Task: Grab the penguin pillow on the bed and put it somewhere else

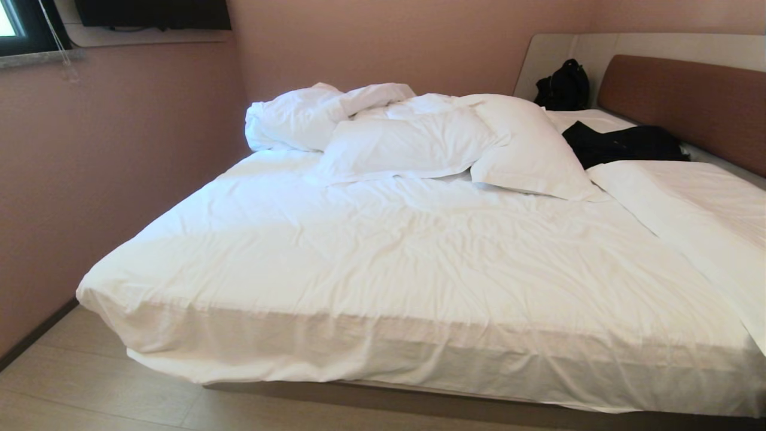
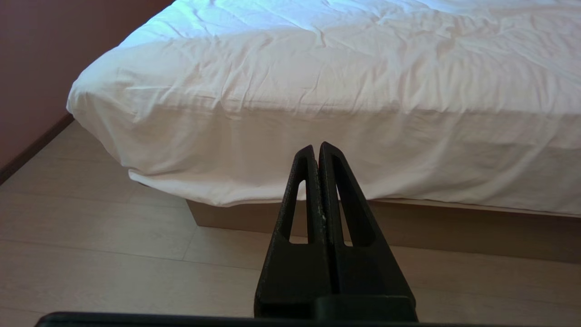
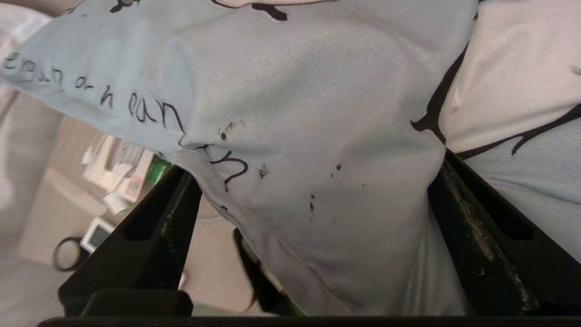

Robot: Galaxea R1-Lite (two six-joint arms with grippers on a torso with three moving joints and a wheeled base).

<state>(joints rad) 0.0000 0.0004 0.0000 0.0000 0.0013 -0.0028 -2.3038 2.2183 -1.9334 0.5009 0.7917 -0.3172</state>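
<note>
The right gripper (image 3: 313, 181) has its two black fingers (image 3: 159, 218) spread wide, one on each side of a bulging corner of the penguin pillow (image 3: 299, 113). The light-blue cloth fills the gap between them and touches both inner faces, but whether the fingers are pressing on it or merely flanking it cannot be told. The pillow takes up most of the right wrist view, with a line of dark handwritten lettering along its seam and patches of black and white print near its far edge. Past that seam lie a blurred, pale surface, some small boxes (image 3: 120, 165) and a dark ring-shaped object (image 3: 68, 254). Neither this arm nor the pillow shows in the head view. The left gripper (image 2: 316, 152) hangs low over the wooden floor (image 2: 113, 254), its fingers pressed together and holding nothing, pointing at the side of the bed (image 2: 317, 91). In the head view the bed (image 1: 389, 269) has a rumpled white sheet, a bunched duvet (image 1: 311, 114) and two white pillows (image 1: 455, 146) piled toward the far wall, and dark clothing (image 1: 622, 143) beside the brown headboard (image 1: 688, 102).
</note>
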